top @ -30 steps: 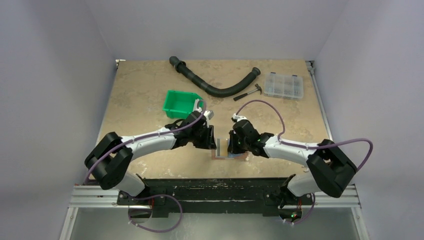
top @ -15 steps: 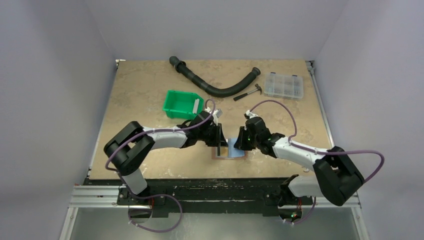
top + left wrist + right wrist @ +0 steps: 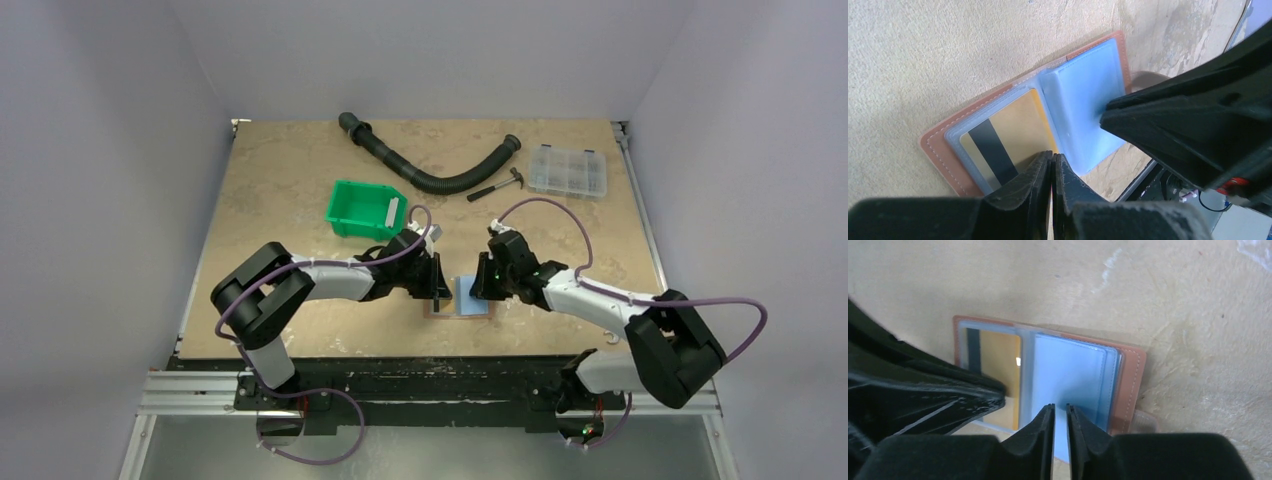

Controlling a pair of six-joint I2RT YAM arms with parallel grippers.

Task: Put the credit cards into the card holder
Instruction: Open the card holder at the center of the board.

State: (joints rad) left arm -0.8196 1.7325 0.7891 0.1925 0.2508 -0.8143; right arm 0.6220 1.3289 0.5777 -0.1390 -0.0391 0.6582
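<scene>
Left claw point(image 3: 1051, 159) is clenched, its two black fingers pressed together with nothing visible between them, the tips over the edge of the card holder point(image 3: 937, 148). Right claw point(image 3: 1060, 410) has its jaws a sliver apart with pale blue showing through the slit; I cannot tell whether it nips anything. The reddish-brown holder lies spread open and flat on the table point(image 3: 280, 180), near the front edge between the two arms. A yellow-gold card point(image 3: 1020, 117) sits inside a clear sleeve on the left arm's side, dark stripe up. The light blue card point(image 3: 1083, 100) lies on the other page, with the right claw's tip at its edge. Farther back are a green bin point(image 3: 365, 208), a black hose point(image 3: 420, 172), a hammer point(image 3: 497, 187) and a clear compartment box point(image 3: 568, 170).
</scene>
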